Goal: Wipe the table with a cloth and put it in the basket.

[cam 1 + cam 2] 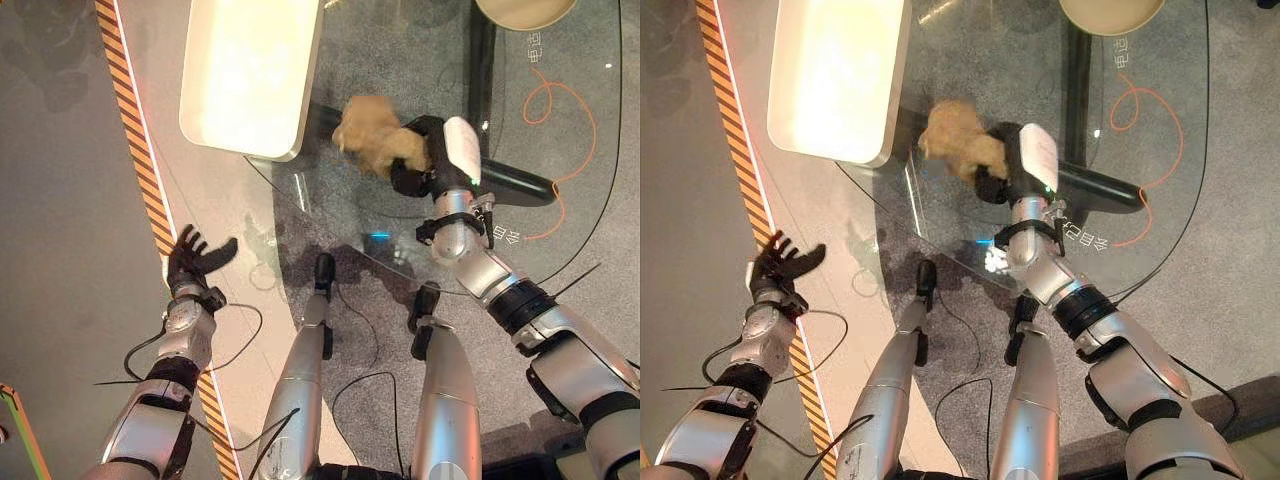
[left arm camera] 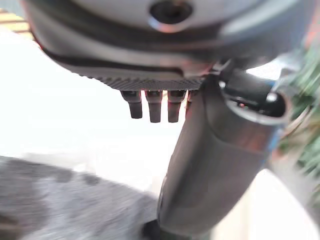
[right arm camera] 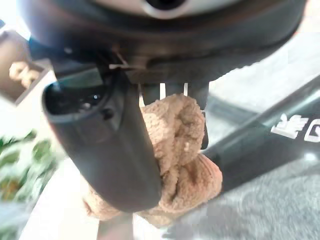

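A crumpled tan cloth (image 1: 372, 132) is bunched in my right hand (image 1: 440, 150), whose fingers and white-covered thumb are curled round it. The cloth (image 3: 180, 150) bulges out between thumb and fingers in the right wrist view. Hand and cloth are over the round glass table (image 1: 400, 60), near its left part, just right of a white rectangular basket (image 1: 250, 75) that stands on the table's left edge. My left hand (image 1: 195, 258) hangs off the table at the lower left, over the floor, with fingers (image 2: 152, 107) spread and holding nothing.
A black bar (image 1: 510, 180) of the table's base runs under the glass by my right wrist. A tan round object (image 1: 525, 10) sits at the top right edge. An orange cord (image 1: 560, 100) loops on the right. Striped tape (image 1: 140, 150) crosses the floor on the left.
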Controlling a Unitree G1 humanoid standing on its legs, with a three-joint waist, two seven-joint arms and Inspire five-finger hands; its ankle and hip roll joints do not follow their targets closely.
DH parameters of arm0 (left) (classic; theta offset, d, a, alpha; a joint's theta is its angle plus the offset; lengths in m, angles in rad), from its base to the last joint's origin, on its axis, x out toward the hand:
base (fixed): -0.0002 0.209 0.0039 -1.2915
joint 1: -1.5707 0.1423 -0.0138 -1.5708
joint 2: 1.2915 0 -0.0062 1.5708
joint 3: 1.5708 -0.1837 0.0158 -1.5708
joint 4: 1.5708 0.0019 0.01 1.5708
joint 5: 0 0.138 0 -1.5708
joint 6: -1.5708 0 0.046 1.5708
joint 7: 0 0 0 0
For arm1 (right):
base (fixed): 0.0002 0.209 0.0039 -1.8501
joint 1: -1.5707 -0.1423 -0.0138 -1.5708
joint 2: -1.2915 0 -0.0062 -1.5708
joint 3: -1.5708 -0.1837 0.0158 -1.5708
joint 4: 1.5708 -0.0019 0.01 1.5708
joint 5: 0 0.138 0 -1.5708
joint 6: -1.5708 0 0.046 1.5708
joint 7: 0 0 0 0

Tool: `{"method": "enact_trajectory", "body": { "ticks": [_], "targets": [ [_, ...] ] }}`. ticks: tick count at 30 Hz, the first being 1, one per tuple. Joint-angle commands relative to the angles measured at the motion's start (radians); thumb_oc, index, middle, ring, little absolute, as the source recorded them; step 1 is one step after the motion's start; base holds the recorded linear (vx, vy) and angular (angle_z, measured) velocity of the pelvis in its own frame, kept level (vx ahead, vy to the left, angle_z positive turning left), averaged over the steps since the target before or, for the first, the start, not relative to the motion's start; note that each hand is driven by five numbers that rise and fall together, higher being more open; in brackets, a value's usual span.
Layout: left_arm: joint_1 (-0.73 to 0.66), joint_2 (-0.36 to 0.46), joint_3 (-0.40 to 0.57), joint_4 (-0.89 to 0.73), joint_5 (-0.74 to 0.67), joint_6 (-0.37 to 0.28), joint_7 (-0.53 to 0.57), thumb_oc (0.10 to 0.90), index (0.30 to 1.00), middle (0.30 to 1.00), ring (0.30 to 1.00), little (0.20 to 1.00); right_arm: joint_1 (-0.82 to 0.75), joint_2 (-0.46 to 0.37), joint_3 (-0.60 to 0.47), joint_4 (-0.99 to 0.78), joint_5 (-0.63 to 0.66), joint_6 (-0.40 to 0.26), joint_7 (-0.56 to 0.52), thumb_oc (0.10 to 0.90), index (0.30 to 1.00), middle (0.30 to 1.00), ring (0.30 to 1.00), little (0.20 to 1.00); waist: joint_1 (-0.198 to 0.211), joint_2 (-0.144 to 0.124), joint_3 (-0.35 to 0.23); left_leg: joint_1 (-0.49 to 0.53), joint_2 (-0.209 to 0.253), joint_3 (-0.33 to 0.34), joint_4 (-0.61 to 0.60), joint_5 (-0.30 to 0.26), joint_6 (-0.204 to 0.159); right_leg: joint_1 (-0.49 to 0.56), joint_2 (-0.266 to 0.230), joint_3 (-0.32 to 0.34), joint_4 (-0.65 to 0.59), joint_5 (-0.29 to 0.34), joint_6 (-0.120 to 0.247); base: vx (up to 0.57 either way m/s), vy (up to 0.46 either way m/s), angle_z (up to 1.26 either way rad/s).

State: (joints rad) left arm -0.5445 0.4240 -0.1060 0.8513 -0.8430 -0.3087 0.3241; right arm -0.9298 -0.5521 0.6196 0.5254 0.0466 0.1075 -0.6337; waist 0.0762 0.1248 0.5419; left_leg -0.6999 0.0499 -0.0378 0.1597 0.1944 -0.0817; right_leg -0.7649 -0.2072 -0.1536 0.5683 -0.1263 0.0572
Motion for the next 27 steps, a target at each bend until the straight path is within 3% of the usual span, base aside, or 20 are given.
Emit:
{"method": "enact_trajectory", "body": {
  "ticks": [1,8,15,21,27],
  "targets": [
    [-0.019,0.048,0.072,-0.052,-0.004,-0.153,0.11,0.8,0.9,0.9,0.9,0.9,-0.042,0.025,-0.082,-0.216,-0.014,-0.117,-0.099,0.1,0.3,0.3,0.3,0.2,0.008,-0.053,-0.022,-0.031,-0.039,0.032,0.147,-0.157,0.04,0.024,0.033,-0.004,-0.163,0.087,0.016,0.0,0.0,0.0],
    [-0.013,0.016,0.127,-0.207,0.047,-0.243,0.208,0.8,0.9,0.9,0.9,0.9,0.037,0.024,-0.183,-0.352,-0.032,-0.146,-0.126,0.1,0.3,0.3,0.3,0.2,-0.003,-0.061,-0.022,-0.045,-0.039,0.033,0.156,-0.163,0.042,0.008,0.039,0.007,-0.155,0.082,0.016,0.0,0.0,0.0],
    [-0.02,-0.002,0.16,-0.315,0.092,-0.307,0.232,0.8,0.9,0.9,0.9,0.9,0.08,0.028,-0.251,-0.446,-0.058,-0.185,-0.117,0.1,0.3,0.3,0.3,0.2,-0.013,-0.065,-0.022,-0.053,-0.036,0.037,0.163,-0.169,0.04,0.003,0.039,0.012,-0.153,0.079,0.016,0.0,-0.002,0.0],
    [-0.026,-0.021,0.17,-0.413,0.131,-0.333,0.237,0.8,0.9,0.9,0.9,0.9,0.109,0.033,-0.289,-0.518,-0.084,-0.206,-0.101,0.1,0.3,0.3,0.3,0.2,-0.019,-0.067,-0.022,-0.053,-0.035,0.041,0.167,-0.175,0.039,0.006,0.039,0.015,-0.156,0.079,0.018,0.0,-0.002,-0.01],
    [-0.019,-0.025,0.169,-0.53,0.129,-0.316,0.19,0.8,0.9,0.9,0.9,0.9,0.129,0.036,-0.318,-0.569,-0.095,-0.218,-0.088,0.1,0.3,0.3,0.3,0.2,-0.019,-0.069,-0.022,-0.054,-0.036,0.041,0.169,-0.18,0.04,0.008,0.039,0.014,-0.161,0.08,0.019,0.0,0.0,0.0]
  ]
}}
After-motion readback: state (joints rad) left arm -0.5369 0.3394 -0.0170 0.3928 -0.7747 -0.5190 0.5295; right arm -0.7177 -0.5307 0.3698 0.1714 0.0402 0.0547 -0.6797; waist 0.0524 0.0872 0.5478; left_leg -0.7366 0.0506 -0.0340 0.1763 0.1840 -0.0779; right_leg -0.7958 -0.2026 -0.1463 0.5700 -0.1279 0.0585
